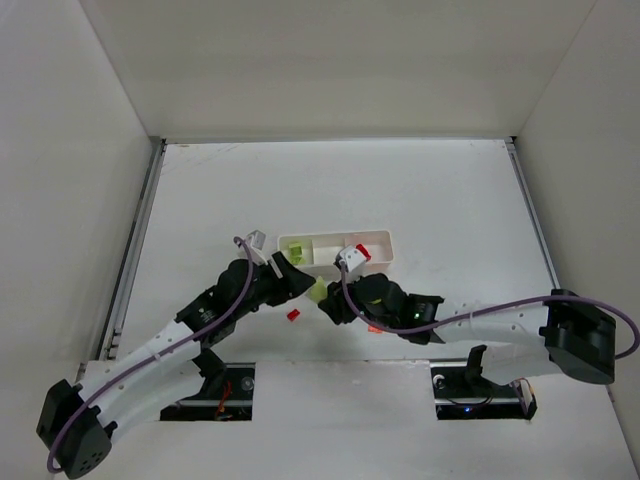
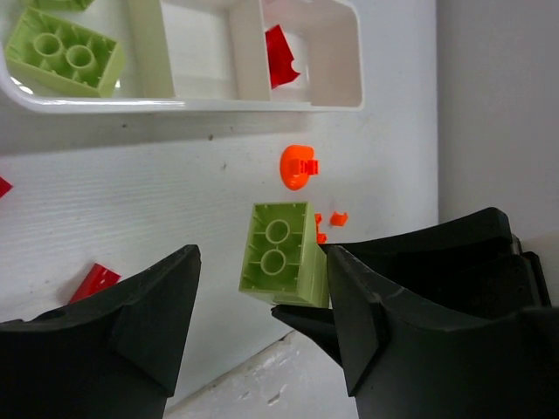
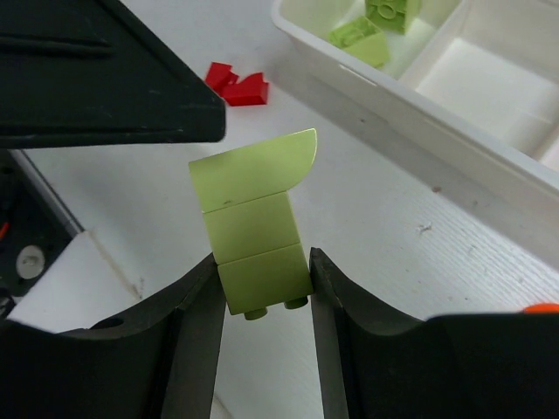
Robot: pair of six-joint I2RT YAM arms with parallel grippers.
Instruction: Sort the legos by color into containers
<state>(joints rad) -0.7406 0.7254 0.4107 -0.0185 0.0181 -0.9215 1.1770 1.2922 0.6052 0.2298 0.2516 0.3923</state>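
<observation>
The right gripper (image 3: 262, 292) had no spare room between its fingers, for a yellow-green brick stack (image 3: 253, 218) filled the gap. Ahead and to its left, a finger (image 3: 105, 78) of the left gripper (image 2: 262, 279) hung close over the stack's top and closed that side. Ahead and to its right the tray (image 3: 410, 100) wall barred the way. Bare table (image 3: 393, 227) lay open between stack and wall. Two red bricks (image 3: 238, 85) sat just past the finger.

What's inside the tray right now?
Tray: green bricks in the left compartment, nothing visible in the middle, one red piece in the right. From above, the right arm hides part of that right compartment.
</observation>
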